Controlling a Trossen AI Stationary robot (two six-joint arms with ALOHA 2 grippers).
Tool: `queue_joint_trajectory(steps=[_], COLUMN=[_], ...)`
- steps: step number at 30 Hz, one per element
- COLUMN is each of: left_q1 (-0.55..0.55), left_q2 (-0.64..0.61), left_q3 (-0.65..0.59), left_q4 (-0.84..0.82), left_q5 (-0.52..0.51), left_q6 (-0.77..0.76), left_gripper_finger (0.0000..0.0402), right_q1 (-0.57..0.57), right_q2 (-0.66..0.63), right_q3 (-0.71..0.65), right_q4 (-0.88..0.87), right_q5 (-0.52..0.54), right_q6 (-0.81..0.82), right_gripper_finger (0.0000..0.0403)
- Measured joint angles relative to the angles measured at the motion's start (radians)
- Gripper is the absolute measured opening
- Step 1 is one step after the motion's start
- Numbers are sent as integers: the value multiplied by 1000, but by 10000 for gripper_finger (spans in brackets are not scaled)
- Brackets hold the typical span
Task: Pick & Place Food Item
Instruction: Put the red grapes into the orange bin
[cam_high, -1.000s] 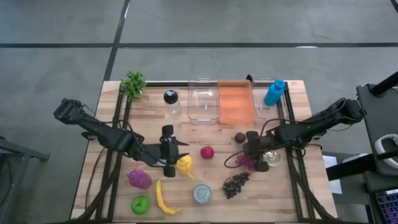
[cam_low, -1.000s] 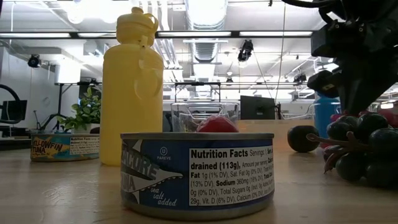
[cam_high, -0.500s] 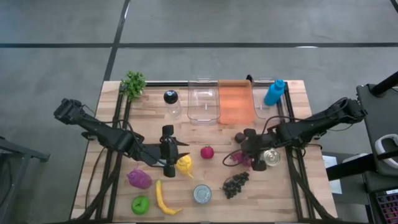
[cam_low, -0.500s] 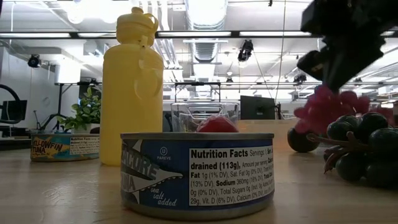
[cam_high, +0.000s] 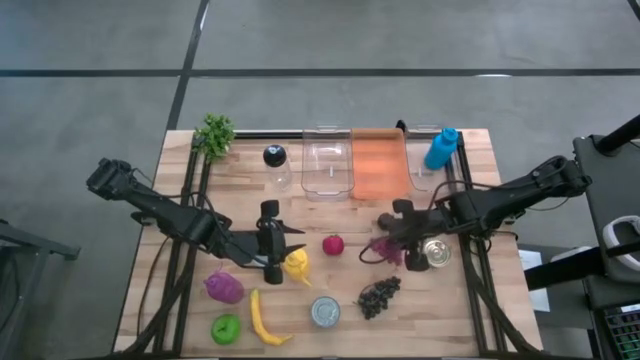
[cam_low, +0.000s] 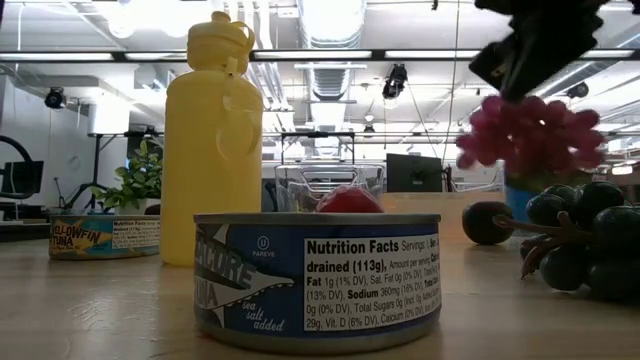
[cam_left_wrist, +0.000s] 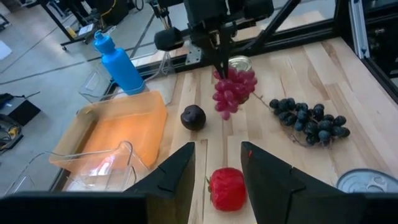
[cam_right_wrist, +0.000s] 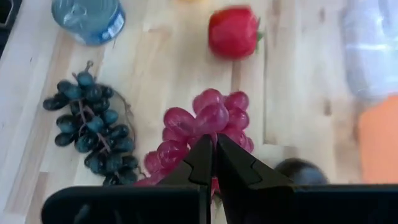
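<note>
Right pincer (cam_right_wrist: 210, 163): pressed together on the stem of the red grapes (cam_right_wrist: 202, 134), right of centre in the high view.
Red grapes: hung clear of the surface (cam_high: 340, 290), upper right in the low view.
Nearby: dark plum (cam_left_wrist: 193, 117) beside, black grapes (cam_left_wrist: 308, 120) lower right, red strawberry (cam_left_wrist: 227, 188) toward centre.
Left pincer (cam_high: 268, 243): lower left of centre, fingers part spread, beside the yellow bottle (cam_high: 296, 265); grip cannot be told.
Containers: orange tray (cam_high: 379, 165), top centre.
</note>
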Motion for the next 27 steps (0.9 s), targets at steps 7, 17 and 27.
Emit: queue_joint_trajectory(steps=[7, 17, 27], left_q1=[0, 1, 1], left_q2=[0, 0, 0], left_q3=[0, 0, 0], left_q4=[13, 76, 82], left_q5=[-3, -25, -25], left_q6=[0, 2, -1], left_gripper_finger=[129, 127, 126], right_q1=[-1, -37, -199], right_q2=[0, 0, 0], right_q3=[105, 280, 357], right_q4=[-20, -28, -28], right_q5=[70, 319, 482], right_q6=[-79, -183, -255], right_gripper_finger=[8, 8, 8])
